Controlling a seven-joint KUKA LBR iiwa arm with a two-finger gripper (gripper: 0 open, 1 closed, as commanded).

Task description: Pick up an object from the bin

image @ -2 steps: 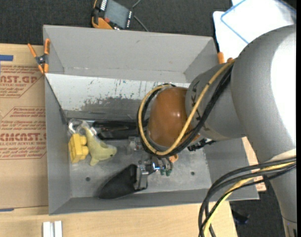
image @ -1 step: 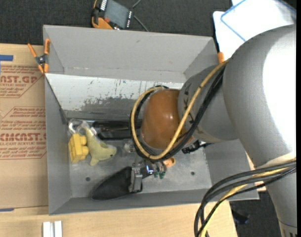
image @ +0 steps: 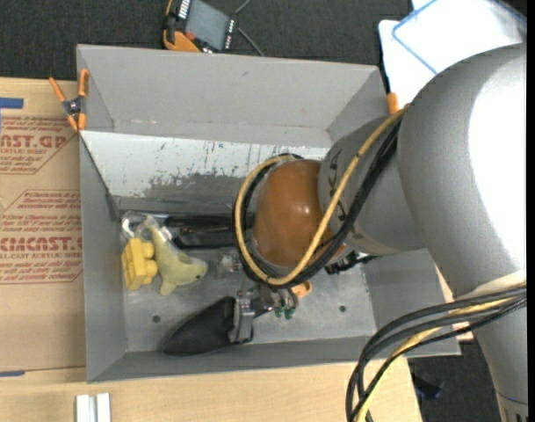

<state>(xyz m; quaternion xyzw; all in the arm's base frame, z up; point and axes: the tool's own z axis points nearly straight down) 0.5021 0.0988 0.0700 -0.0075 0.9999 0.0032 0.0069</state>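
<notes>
Gripper finger: black, rounded and tapering to a point at its left end, low in the bin close to the front wall, roughly midway along it. Gripper (image: pixel 244 316) is down in the bin, its metal joint at the finger's thick right end. Whether the gripper is apart, together or clamped on something cannot be told, since the wrist hides too much of it. Small green and metal parts of the tool show just right of that spot. Bin (image: pixel 223 86): grey metal, sloping walls, dark scuff marks on the back wall. Contents, all left of and behind the finger: yellow block (image: pixel 139 264) with a ridged edge, near the left wall; pale yellow soft shape (image: pixel 181 271) touching the block on its right side; whitish crumpled piece (image: pixel 132 227) just behind the block; long dark thing (image: pixel 201 232) lying along the foot of the back wall, its right end passing under the wrist. The finger is apart from these, bare floor between. Wrist carries a rounded orange-brown cover (image: pixel 286 214), ringed by a loop of yellow-and-black cable (image: pixel 240 214). Grey arm (image: pixel 460 174) comes in over the right wall and covers the bin's right part; more cables hang at lower right.
</notes>
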